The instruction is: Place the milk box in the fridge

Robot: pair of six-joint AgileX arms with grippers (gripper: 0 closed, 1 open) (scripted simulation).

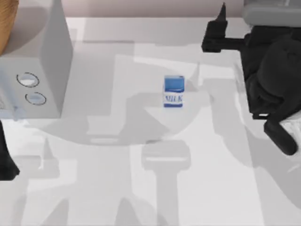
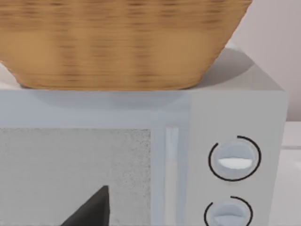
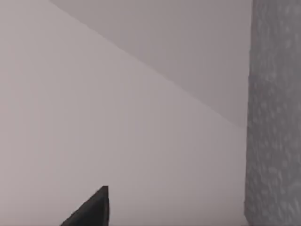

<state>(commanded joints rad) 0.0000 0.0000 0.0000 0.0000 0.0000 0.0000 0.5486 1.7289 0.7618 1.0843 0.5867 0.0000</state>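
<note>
In the middle of the white surface (image 1: 141, 197) the milk box (image 1: 173, 92) stands upright and alone, with bare tabletop on every side. It is a small square carton, blue on top, with a white band below that carries blue "MILK" lettering.

At the left side sits a pale grey box (image 1: 47, 61) with two round dials (image 1: 28, 80) on its front. The left wrist view shows a speckled panel beside those dials. A woven, tan basket (image 2: 122, 42) rests on the box's flat top.

The fridge (image 3: 273, 122) appears in the right wrist view as a dark-grey speckled wall next to a plain pale background.

The right claw (image 1: 223, 14) hangs near the far edge, to the right of the carton and well apart from it, with nothing between them. It grips nothing, and I cannot tell whether it is spread or closed.

The left claw (image 2: 91, 212) faces the front of the dial box at the left side, also far from the carton. Its state cannot be told either.
</note>
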